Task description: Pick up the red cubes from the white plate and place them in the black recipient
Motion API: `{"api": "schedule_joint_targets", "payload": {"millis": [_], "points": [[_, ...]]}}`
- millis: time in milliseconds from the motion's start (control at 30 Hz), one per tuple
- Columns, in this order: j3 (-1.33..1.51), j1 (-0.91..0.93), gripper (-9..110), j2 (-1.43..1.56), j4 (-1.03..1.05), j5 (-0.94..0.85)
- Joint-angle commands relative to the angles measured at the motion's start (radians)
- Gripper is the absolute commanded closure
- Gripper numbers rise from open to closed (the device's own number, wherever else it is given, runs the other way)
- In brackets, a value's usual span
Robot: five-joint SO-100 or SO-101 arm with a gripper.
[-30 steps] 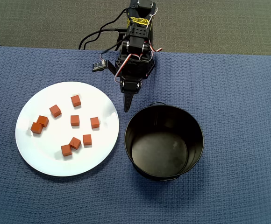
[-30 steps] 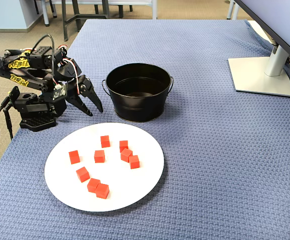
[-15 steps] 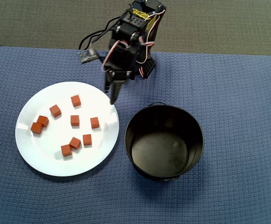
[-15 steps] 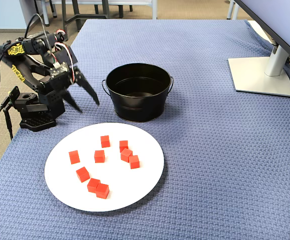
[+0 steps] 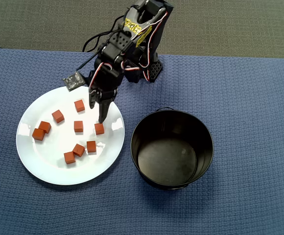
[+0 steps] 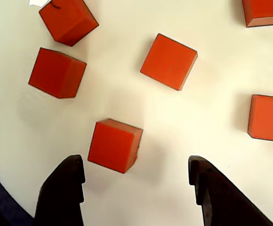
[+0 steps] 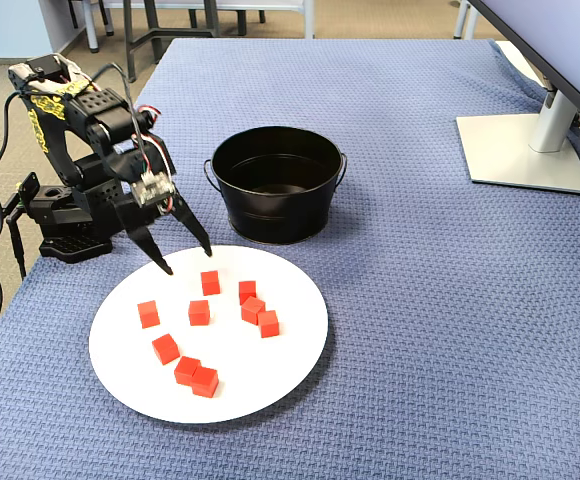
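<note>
Fingers spread and empty, the gripper hovers over the white plate at lower left of the fixed view, nearest one red cube. Nine red cubes sit on it; the black recipient, right of the plate overhead, looks empty, so the job appears barely begun.
</note>
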Motion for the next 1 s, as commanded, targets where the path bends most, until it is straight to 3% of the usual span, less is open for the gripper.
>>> {"api": "schedule_joint_targets", "payload": {"millis": [0,367,967], "points": [[-0.121,-0.064,81,-0.101,-0.034,0.138],[-0.19,-0.158,81,-0.291,0.003,0.227],[-0.236,-0.103,88,-0.434,-0.101,0.201]]}}
